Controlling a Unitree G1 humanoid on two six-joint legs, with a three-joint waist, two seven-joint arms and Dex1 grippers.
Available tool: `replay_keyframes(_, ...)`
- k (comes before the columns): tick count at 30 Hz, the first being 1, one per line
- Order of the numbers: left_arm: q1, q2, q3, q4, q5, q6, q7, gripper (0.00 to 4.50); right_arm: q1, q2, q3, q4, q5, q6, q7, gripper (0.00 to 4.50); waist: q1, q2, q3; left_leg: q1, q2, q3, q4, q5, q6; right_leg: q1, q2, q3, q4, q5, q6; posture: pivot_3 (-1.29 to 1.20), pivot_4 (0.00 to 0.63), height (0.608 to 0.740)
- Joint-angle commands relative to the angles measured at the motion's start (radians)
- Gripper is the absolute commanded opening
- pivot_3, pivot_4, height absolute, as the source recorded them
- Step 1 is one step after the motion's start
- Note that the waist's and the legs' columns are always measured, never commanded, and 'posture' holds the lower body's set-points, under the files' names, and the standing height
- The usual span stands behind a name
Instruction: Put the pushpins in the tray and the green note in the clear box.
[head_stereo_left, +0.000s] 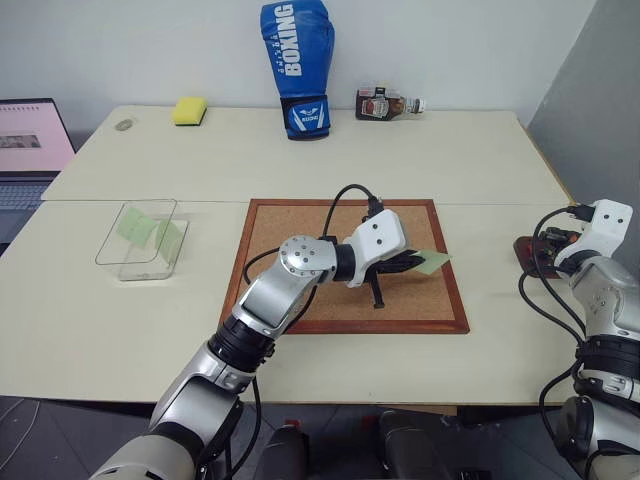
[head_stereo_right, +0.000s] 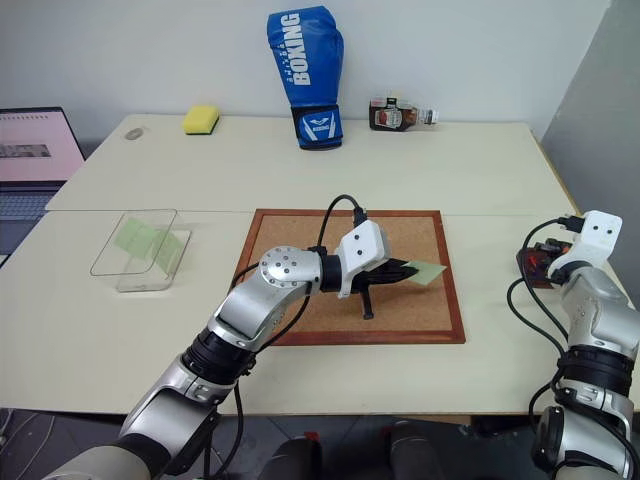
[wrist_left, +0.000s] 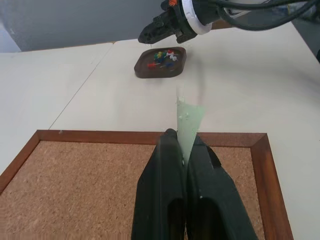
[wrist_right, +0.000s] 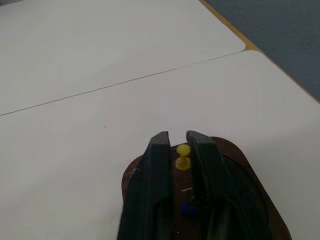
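Note:
My left gripper is shut on the green note, a pale-green slip sticking out past its fingertips. It hovers over the right edge of the corkboard. Near the table's right edge sits the dark-brown tray with several coloured pushpins in it. My right gripper hangs just above the tray, its fingers slightly apart with a yellow pushpin in the gap. The clear box stands at the left of the table with pale-green slips inside.
A blue boxing glove, a yellow sponge and a small bottle stand along the far edge. A laptop is at the far left. The tray lies close to the table's right edge.

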Motion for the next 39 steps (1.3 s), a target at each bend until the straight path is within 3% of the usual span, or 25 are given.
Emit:
replay_keyframes(1,0.0,-0.003,0.021,-0.043,0.003,-0.004,0.0,0.0,-0.028,-0.029,-0.009,0.006,0.004,-0.04,-0.005,1.45,0.0,0.0,0.0,0.0,0.0,0.0,0.0,0.0,0.0,0.0,0.0,0.0,0.0,0.0,0.0,0.0,0.15,0.74)
replay_keyframes(14,0.0,-0.001,0.029,-0.026,0.016,-0.009,-0.002,0.0,-0.001,-0.043,0.024,0.027,-0.03,-0.073,-0.023,4.45,0.0,0.0,0.0,0.0,0.0,0.0,0.0,0.0,0.0,0.0,0.0,0.0,0.0,0.0,0.0,0.0,0.15,0.74)
replay_keyframes(31,0.015,0.007,0.032,-0.043,0.015,0.005,0.006,0.0,-0.004,0.026,-0.01,-0.06,0.131,-0.022,0.005,4.45,-0.001,0.0,0.0,0.001,0.0,0.0,0.001,0.0,0.0,0.001,0.0,0.0,0.001,0.0,0.0,0.0,0.15,0.74)
replay_keyframes(39,0.02,0.011,0.034,-0.047,0.019,0.009,0.006,0.0,0.011,0.021,0.006,-0.069,0.126,-0.037,-0.001,4.45,0.0,0.0,0.0,0.001,0.0,0.0,0.001,0.0,0.0,0.001,0.0,0.0,0.001,0.0,0.0,0.0,0.15,0.74)
